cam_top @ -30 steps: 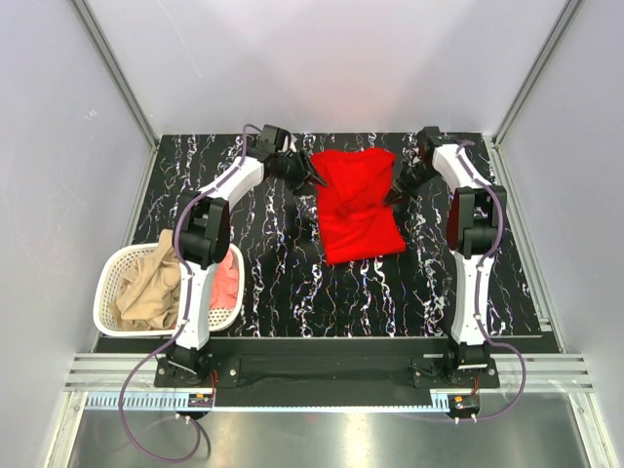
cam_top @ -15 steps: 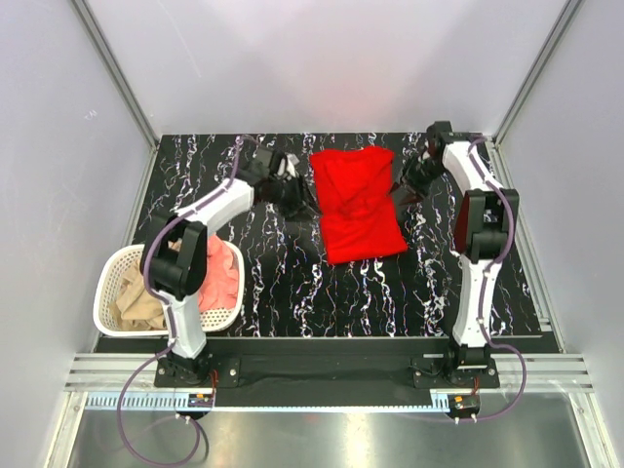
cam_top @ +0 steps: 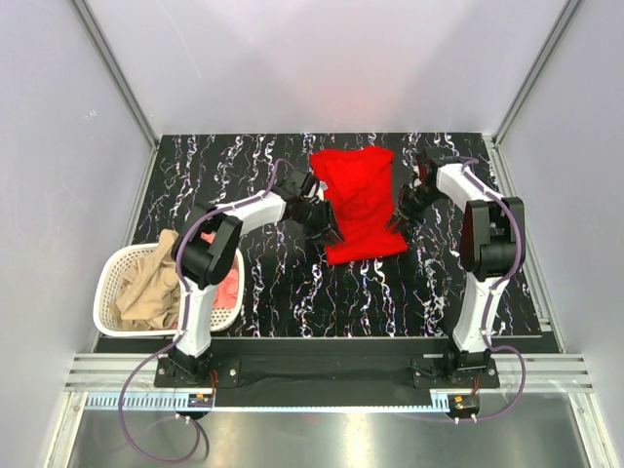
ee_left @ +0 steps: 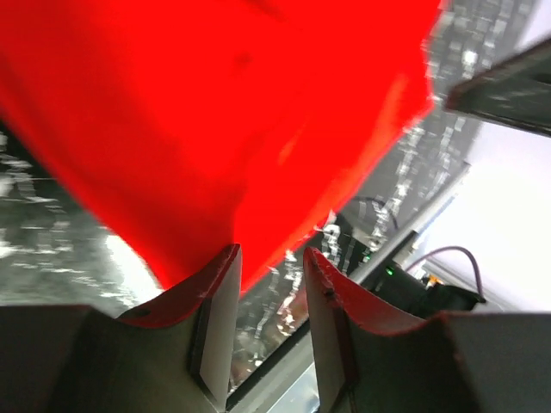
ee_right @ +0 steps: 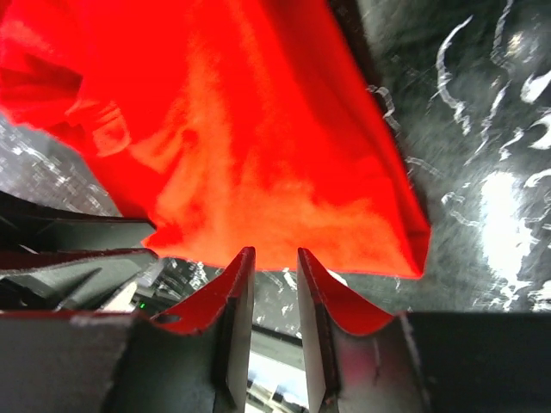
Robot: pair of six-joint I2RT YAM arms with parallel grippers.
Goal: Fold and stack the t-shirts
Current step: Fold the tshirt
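A bright red t-shirt point(cam_top: 359, 200) lies folded into a long rectangle at the middle of the black marbled table. My left gripper point(cam_top: 330, 229) sits low at the shirt's near left edge. In the left wrist view the left gripper point(ee_left: 271, 254) is open, with the red cloth point(ee_left: 224, 129) just past its tips and nothing between the pads. My right gripper point(cam_top: 397, 219) is at the shirt's near right edge. In the right wrist view the right gripper point(ee_right: 275, 252) stands narrowly open, with the red hem point(ee_right: 284, 215) at its tips and only table showing in the gap.
A white perforated basket point(cam_top: 102, 297) stands at the near left of the table, holding a tan t-shirt point(cam_top: 146, 288) and a salmon-pink one point(cam_top: 227, 285). Grey walls and aluminium rails enclose the table on three sides.
Both grippers have moved from about the middle of the shirt's sides toward me. The left one pulled away to the left, then came in at the near left edge. The shirt lies flatter.
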